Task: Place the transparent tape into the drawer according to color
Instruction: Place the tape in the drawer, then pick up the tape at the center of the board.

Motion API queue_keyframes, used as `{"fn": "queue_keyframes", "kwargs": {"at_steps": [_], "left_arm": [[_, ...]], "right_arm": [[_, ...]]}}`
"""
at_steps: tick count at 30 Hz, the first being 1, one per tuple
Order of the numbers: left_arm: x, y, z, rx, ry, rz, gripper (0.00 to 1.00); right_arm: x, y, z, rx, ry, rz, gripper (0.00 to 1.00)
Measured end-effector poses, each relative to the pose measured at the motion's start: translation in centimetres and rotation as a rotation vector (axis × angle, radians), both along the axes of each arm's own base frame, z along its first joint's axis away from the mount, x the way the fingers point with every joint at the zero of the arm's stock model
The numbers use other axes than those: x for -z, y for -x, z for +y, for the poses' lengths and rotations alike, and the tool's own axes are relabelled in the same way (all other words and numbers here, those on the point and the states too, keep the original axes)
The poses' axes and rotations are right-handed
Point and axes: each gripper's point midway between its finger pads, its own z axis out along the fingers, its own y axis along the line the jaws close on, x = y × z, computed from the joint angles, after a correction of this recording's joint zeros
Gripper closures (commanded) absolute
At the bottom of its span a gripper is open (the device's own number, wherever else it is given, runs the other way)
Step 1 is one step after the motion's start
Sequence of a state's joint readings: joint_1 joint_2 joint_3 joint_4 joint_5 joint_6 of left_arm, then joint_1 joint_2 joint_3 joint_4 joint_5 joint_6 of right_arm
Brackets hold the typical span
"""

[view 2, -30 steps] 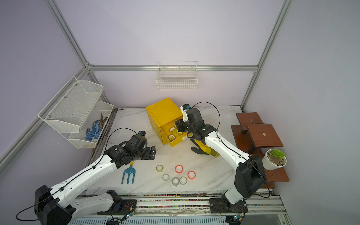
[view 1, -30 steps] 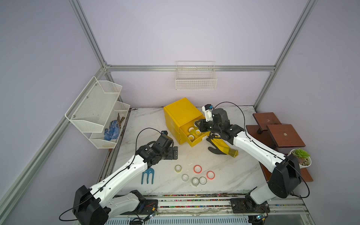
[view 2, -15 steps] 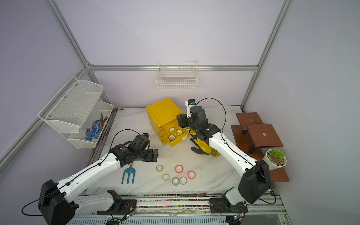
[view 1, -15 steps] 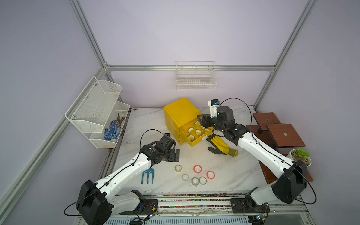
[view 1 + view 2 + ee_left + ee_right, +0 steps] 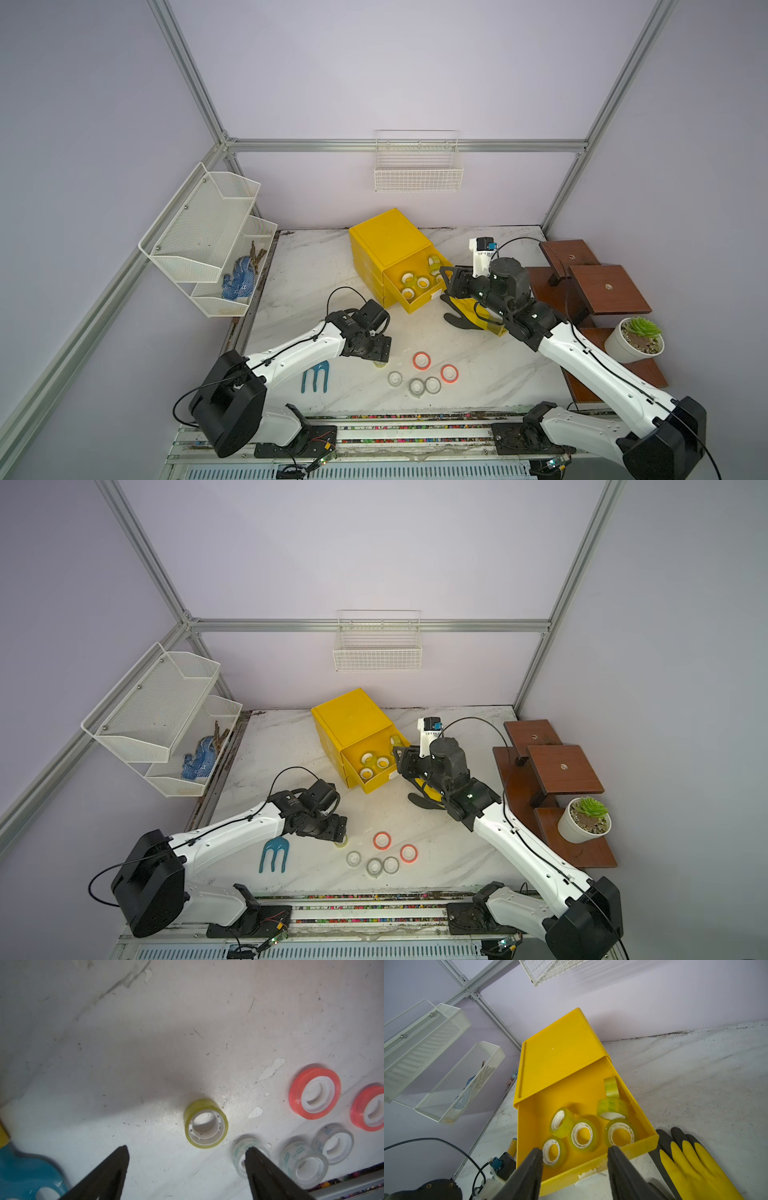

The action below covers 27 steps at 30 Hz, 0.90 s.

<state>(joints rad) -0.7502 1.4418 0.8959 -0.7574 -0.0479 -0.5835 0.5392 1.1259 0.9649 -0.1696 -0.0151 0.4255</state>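
Our left hand (image 5: 187, 1148) swings right and nearer, coming down low over the lone yellow-green roll (image 5: 205, 1124) on the counter (image 5: 145, 1043), its jaws narrowing a little. Our right hand (image 5: 574, 1149) draws back rightward from above the open drawer (image 5: 591, 1174). Its jaws, shut a second ago, now stand apart and empty.

We are looking at a robotics lab cell, not a home. A bare aluminium frame (image 5: 188, 70) holds plain lilac walls (image 5: 395, 75) around a small marble table (image 5: 307, 266). Two white arms, left (image 5: 299, 353) and right (image 5: 598, 374), are bolted to a rail (image 5: 415, 434) along its front edge. The rest reads to us as staged props: wire baskets (image 5: 417, 174), yellow drawers (image 5: 420, 303), tape rolls (image 5: 421, 360), a glove (image 5: 457, 322), and a plant (image 5: 642, 328) on wooden steps (image 5: 606, 291).
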Motion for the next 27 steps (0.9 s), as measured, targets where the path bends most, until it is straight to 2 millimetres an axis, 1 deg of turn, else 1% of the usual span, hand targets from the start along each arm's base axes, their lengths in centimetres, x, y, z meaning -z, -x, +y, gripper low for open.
{"fn": "queue_keyframes", "kwargs": {"at_steps": [2, 6, 16, 19, 23, 27], "left_arm": [[0.7, 0.3, -0.5, 0.02, -0.019, 0.018, 0.12], [1.7, 0.3, -1.0, 0.042, -0.05, 0.031, 0.15], [3.8, 0.3, -0.4, 0.07, -0.152, 0.047, 0.23], [3.9, 0.1, -0.6, 0.075, -0.16, 0.043, 0.29], [3.9, -0.1, -0.8, 0.075, -0.164, 0.04, 0.39], [4.0, -0.2, -0.9, 0.075, -0.163, 0.04, 0.48]], "right_arm": [[0.1, 0.2, -0.2, 0.001, 0.003, 0.004, 0.45], [-0.5, 0.4, -0.4, 0.007, -0.003, -0.01, 0.45], [-1.5, 0.7, -1.1, 0.033, -0.01, -0.037, 0.45], [-1.8, 0.8, -1.4, 0.043, -0.012, -0.047, 0.44], [-2.1, 0.9, -1.6, 0.049, -0.014, -0.054, 0.44], [-2.1, 1.0, -1.8, 0.055, -0.013, -0.056, 0.44]]}}
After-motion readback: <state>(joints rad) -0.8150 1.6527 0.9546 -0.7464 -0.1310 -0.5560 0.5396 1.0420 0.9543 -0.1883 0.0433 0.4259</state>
